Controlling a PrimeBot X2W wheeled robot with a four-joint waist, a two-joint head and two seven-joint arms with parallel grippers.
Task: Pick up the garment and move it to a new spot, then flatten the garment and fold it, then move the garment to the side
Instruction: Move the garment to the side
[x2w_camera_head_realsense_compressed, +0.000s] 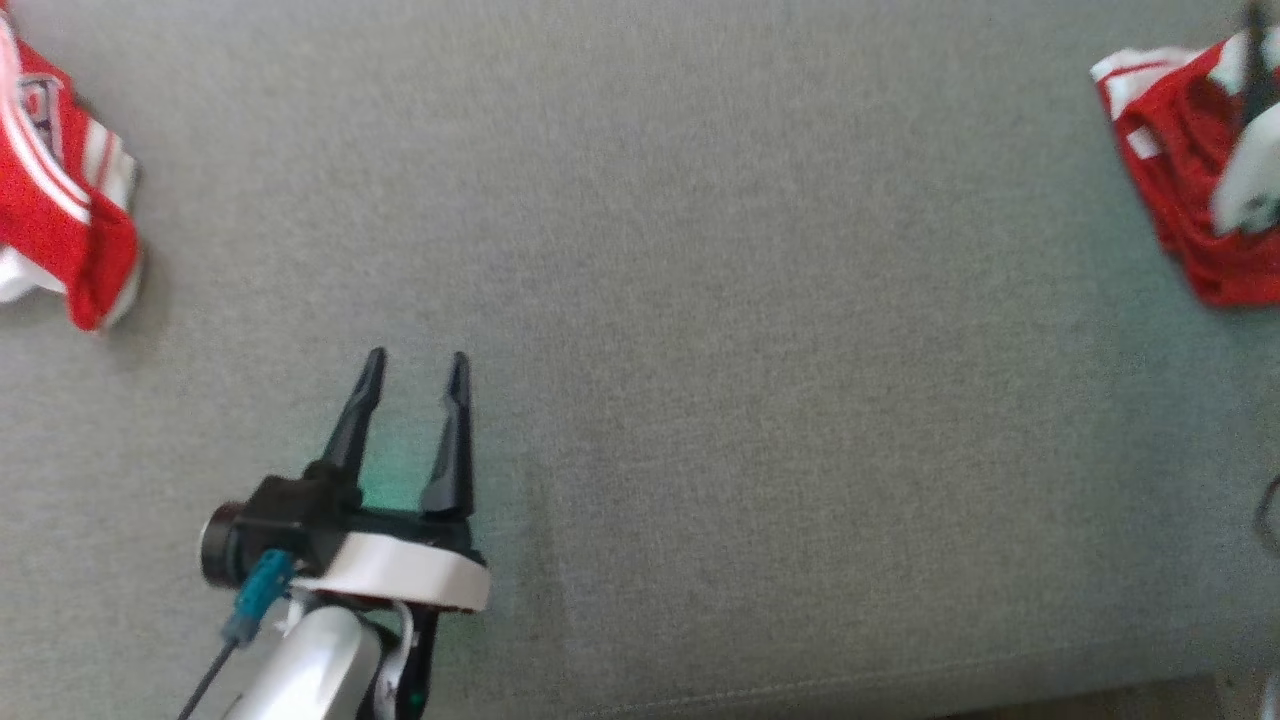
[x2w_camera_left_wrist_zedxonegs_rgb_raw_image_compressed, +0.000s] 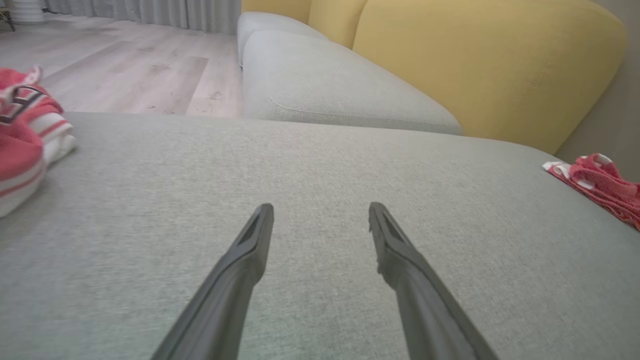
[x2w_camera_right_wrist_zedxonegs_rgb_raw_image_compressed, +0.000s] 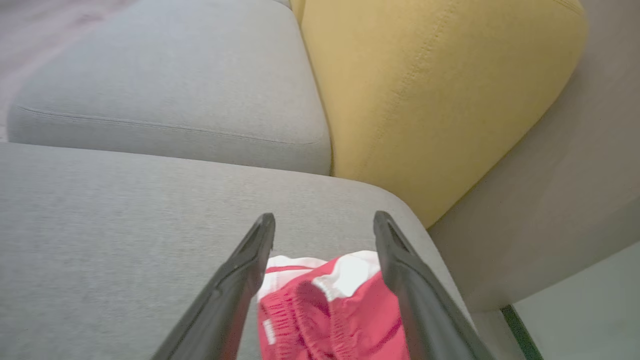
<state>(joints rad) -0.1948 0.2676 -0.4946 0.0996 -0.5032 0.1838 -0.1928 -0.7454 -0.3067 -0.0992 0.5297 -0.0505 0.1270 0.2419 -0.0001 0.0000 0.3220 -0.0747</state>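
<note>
At lower left of the head view, left gripper (x2w_camera_head_realsense_compressed: 418, 360) unclenched, fingers parted over bare grey cushion (x2w_camera_head_realsense_compressed: 700, 350), clasping nothing. At bottom centre of the right wrist view, right gripper (x2w_camera_right_wrist_zedxonegs_rgb_raw_image_compressed: 325, 217) spread wide too, with the red-and-white garment (x2w_camera_right_wrist_zedxonegs_rgb_raw_image_compressed: 325, 310) crumpled between and beneath its fingers near the cushion's corner; contact impossible to judge. Behind, a yellow backrest (x2w_camera_right_wrist_zedxonegs_rgb_raw_image_compressed: 425, 90). At upper left of the head view, a second red garment (x2w_camera_head_realsense_compressed: 60, 220).
</note>
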